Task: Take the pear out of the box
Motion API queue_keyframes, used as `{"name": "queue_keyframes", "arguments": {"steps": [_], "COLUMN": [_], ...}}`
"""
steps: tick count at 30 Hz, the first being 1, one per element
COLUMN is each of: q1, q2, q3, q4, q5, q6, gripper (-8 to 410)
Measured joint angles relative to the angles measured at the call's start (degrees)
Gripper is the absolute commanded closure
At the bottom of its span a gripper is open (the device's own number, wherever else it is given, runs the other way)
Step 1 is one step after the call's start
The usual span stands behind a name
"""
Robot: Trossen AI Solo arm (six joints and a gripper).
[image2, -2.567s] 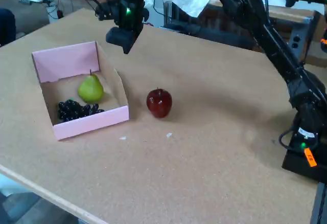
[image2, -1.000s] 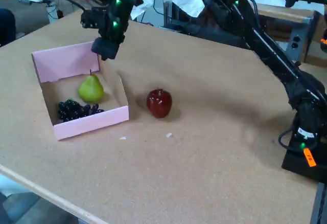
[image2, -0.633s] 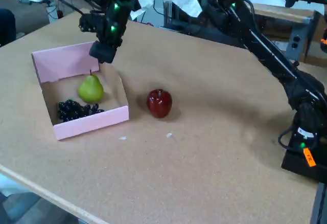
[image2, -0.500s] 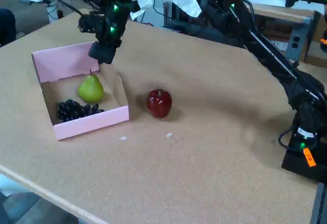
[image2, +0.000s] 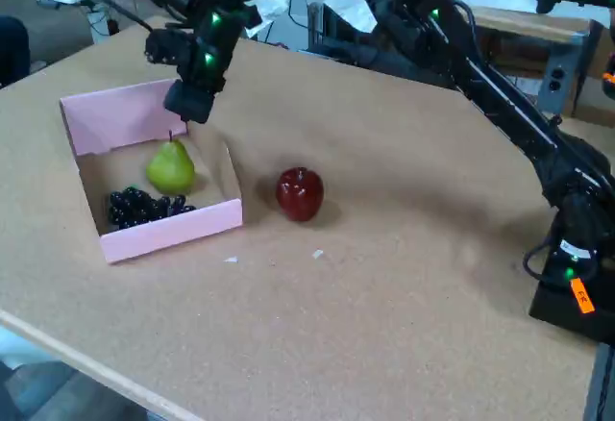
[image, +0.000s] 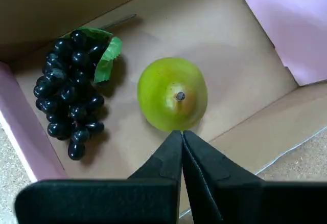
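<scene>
The yellow-green pear [image: 172, 94] [image2: 171, 167] stands upright inside the pink box [image2: 168, 234], its dark stem pointing up. My gripper [image: 182, 134] [image2: 188, 111] hangs above the box's back right part, just over and beside the pear, touching nothing. In the wrist view its two black fingers meet at their tips, so it is shut and empty. The box's brown floor [image: 230, 70] shows around the pear.
A bunch of dark purple grapes [image: 71, 86] [image2: 144, 206] lies in the box beside the pear. A dark red apple [image2: 300, 193] sits on the cork table right of the box. The arm's base [image2: 574, 286] stands at the far right.
The gripper has moved left and down from above the table to just over the box's back right corner near the pear. Pear, grapes and apple have not moved.
</scene>
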Motion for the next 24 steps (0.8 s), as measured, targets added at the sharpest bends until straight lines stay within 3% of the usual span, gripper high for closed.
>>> {"name": "queue_keyframes", "arguments": {"steps": [24], "q1": [0.0], "q2": [0.8], "q3": [-0.3], "q4": [3.7], "q5": [-1.7], "q6": [0.8], "gripper": [402]}}
